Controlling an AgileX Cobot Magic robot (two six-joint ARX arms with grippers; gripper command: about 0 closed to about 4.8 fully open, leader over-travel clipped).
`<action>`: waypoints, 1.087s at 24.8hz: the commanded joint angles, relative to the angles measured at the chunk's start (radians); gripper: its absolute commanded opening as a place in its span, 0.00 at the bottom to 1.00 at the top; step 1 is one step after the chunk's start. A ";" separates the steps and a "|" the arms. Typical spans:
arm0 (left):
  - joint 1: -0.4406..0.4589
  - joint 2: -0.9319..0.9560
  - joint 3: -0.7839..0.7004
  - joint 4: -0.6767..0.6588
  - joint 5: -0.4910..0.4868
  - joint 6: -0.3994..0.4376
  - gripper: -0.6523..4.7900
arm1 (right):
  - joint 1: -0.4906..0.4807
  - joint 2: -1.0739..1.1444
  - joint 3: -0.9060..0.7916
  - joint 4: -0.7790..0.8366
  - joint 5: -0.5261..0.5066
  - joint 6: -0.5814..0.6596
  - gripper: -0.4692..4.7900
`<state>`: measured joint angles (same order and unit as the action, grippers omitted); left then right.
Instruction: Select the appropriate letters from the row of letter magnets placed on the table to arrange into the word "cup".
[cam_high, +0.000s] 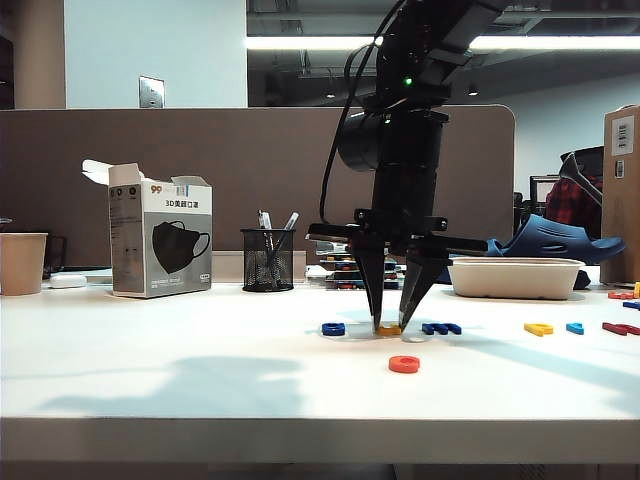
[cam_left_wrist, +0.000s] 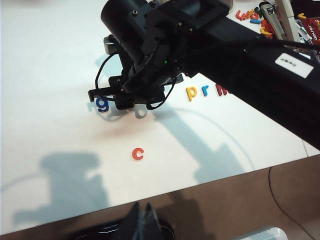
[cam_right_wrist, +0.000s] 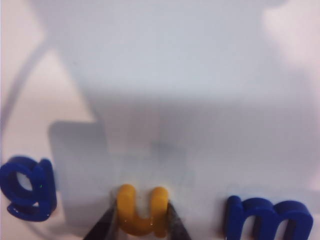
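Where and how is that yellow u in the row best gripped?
Across its two outer strokes, from straight above. The yellow u lies flat on the table between blue g and m; the right gripper already pinches it so.

The right arm reaches steeply down, its right gripper (cam_right_wrist: 142, 220) pointing at the desk (cam_high: 150, 360), fingers (cam_right_wrist: 102, 227) pinched against the yellow "u" (cam_right_wrist: 142, 210). The left gripper is out of sight.

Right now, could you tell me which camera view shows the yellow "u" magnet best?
The right wrist view: the yellow "u" shows clearly at the bottom, pinched between the right gripper fingertips. The exterior view shows only a sliver; the left wrist view hides it behind the arm.
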<state>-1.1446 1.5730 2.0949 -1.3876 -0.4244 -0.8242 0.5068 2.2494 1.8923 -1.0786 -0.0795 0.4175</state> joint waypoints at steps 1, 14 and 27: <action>0.000 -0.003 0.002 0.009 -0.009 0.005 0.11 | 0.004 0.008 -0.008 0.011 -0.001 0.001 0.31; 0.000 -0.003 0.002 0.009 -0.008 0.005 0.11 | -0.003 -0.054 -0.005 0.010 -0.001 0.001 0.31; 0.000 -0.003 0.002 0.009 -0.009 0.005 0.11 | -0.003 -0.162 -0.006 -0.037 0.010 0.002 0.31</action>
<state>-1.1446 1.5730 2.0949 -1.3876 -0.4248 -0.8242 0.5034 2.1078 1.8816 -1.1038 -0.0811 0.4175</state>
